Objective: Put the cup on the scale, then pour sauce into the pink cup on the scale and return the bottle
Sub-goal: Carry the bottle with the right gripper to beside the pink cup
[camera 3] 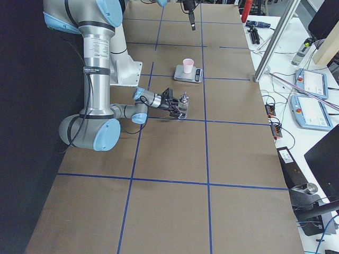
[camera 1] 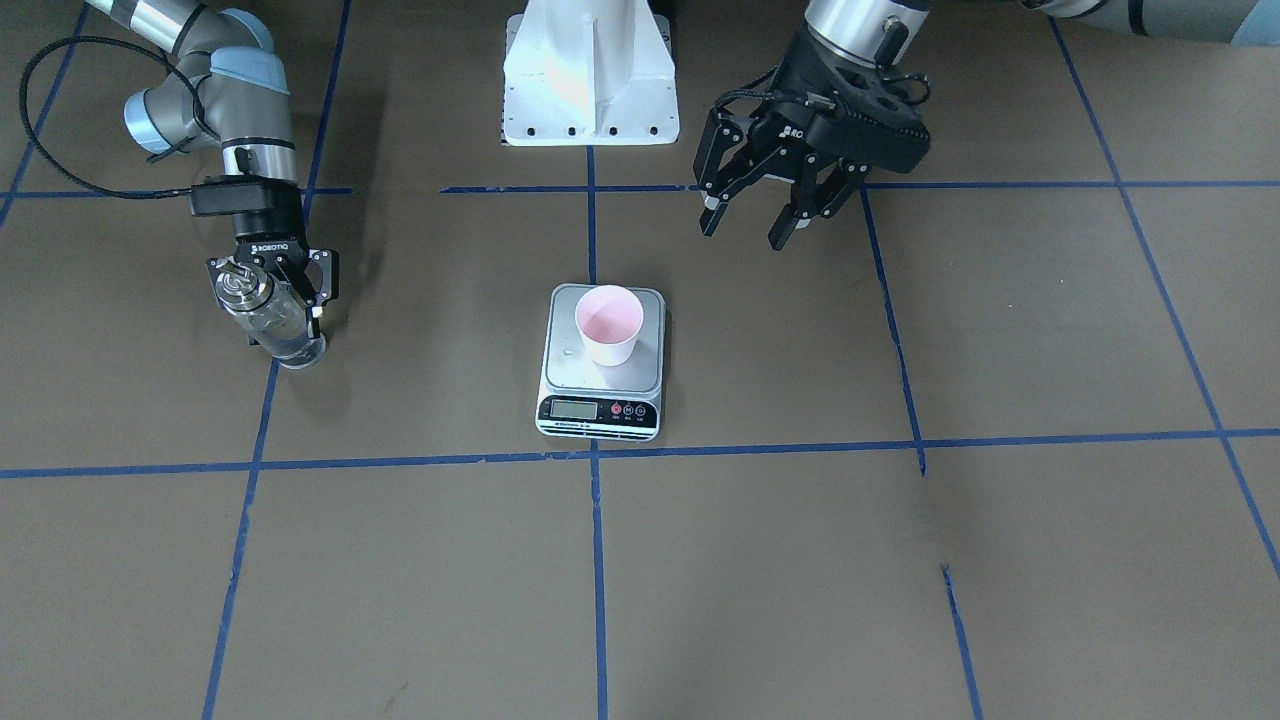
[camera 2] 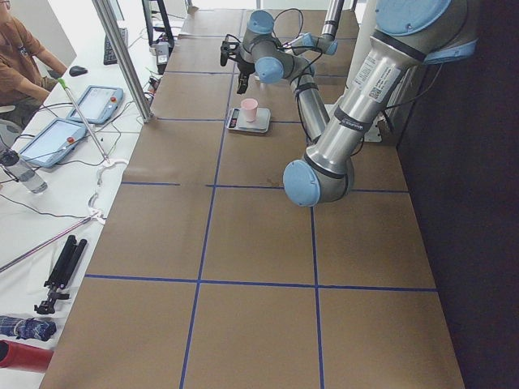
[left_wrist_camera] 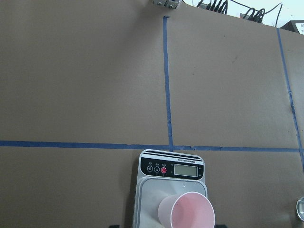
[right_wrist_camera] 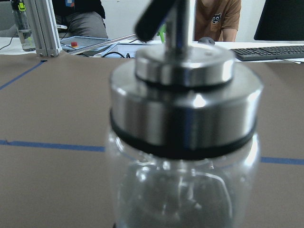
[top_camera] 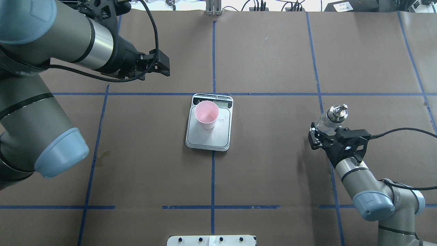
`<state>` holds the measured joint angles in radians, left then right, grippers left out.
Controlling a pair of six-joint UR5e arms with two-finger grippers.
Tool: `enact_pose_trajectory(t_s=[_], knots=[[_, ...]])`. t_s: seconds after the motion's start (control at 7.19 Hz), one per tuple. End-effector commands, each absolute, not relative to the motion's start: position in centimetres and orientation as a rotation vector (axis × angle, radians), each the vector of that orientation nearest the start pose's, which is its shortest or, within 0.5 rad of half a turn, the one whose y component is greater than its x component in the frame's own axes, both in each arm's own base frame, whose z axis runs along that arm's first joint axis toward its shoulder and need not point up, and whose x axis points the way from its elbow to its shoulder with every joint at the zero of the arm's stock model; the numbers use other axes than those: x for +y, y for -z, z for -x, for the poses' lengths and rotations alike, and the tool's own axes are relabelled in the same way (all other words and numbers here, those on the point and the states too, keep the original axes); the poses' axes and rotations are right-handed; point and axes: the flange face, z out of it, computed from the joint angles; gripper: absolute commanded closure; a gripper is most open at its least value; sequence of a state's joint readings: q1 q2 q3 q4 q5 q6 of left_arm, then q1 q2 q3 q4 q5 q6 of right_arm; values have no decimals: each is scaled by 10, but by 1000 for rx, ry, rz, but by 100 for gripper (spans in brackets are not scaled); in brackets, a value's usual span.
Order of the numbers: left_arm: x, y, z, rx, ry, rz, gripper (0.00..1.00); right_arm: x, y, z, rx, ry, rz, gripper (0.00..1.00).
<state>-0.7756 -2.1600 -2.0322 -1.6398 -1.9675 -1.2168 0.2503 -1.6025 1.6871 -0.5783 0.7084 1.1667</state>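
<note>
The pale pink cup [camera 1: 608, 322] stands upright on the silver scale [camera 1: 560, 385] at the table's middle, toward its far-left part in the overhead view [top_camera: 206, 114]. Small drops lie on the scale's platform [top_camera: 223, 120]. My right gripper [camera 1: 283, 335] is shut on the clear glass bottle [camera 1: 275, 325] with the silver cap, upright and low at the table, far to the scale's right in the overhead view [top_camera: 326, 122]. The bottle fills the right wrist view [right_wrist_camera: 185, 142]; I cannot make out its liquid level. My left gripper [camera 1: 745, 228] hangs open and empty, raised beyond the scale.
The white robot base [camera 1: 590, 75] stands at the table's robot-side edge. Blue tape lines [camera 1: 596, 560] grid the brown table cover. A small stain [top_camera: 102, 155] marks the cover at left. A side desk with tablets [camera 2: 69, 130] and a seated person [camera 2: 24, 49] borders the far side.
</note>
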Motion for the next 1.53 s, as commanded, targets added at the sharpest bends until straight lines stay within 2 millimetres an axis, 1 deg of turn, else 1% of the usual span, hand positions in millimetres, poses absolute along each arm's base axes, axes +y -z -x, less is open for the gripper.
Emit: enact_pose_trajectory(t_s=[0.0,0.14,0.28,0.42,0.56,0.69,0.83,0.97,1.11,1.25,1.39], knots=[[-457,-128,-332,1119,152,-288,27,-351,-451,424,-661,-286,-1143,100],[-458,-128,-331,1118,152,-292,27,-352,-446,424,-660,-283,-1149,100],[-451,-135,-324,1115,148,-291,27,-359,-427,438,-658,-283,-1149,100],[-444,-146,-316,1102,113,-313,27,-365,-413,454,-598,-255,-1137,100],[-446,-153,-309,1073,65,-348,27,-372,-394,477,-501,-183,-1117,100],[-448,-172,-308,1045,73,-336,27,-381,-360,502,-400,-103,-1111,100],[-451,-179,-303,1026,59,-348,27,-387,-323,522,-339,-65,-1090,100],[-454,-182,-303,1018,58,-349,27,-390,-289,528,-321,-58,-1082,100],[-456,-185,-304,1010,58,-350,27,-388,-279,524,-332,-65,-1087,100],[-455,-202,-303,989,64,-332,27,-387,-281,525,-297,-43,-1074,100],[-453,-206,-299,986,51,-340,27,-384,-262,523,-295,-31,-1070,100]])
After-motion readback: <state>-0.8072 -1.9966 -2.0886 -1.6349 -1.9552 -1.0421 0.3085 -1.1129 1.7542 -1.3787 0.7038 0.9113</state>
